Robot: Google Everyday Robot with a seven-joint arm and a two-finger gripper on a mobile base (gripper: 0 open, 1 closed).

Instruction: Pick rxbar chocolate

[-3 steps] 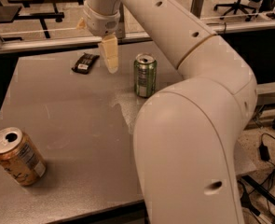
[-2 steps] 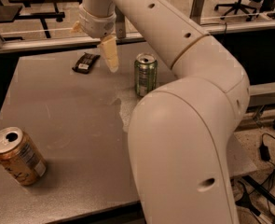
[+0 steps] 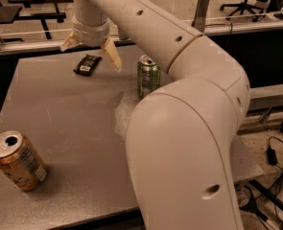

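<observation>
The tool (image 3: 90, 49) hovers with its fingers spread apart. The dark snack bar (image 3: 87, 64) lies flat on the bench (image 3: 74, 123) just beneath it. It should descend straight and centred, then close across the bar's narrow width, avoiding the green can (image 3: 148, 75) beside it.

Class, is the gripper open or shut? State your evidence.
Open: the gripper, poised over the rxbar chocolate, has its two fingers spread wide apart, gripping nothing.

Gripper (image 3: 90, 56) (fingers spread wide) hovers over rxbar chocolate (image 3: 87, 65).
</observation>
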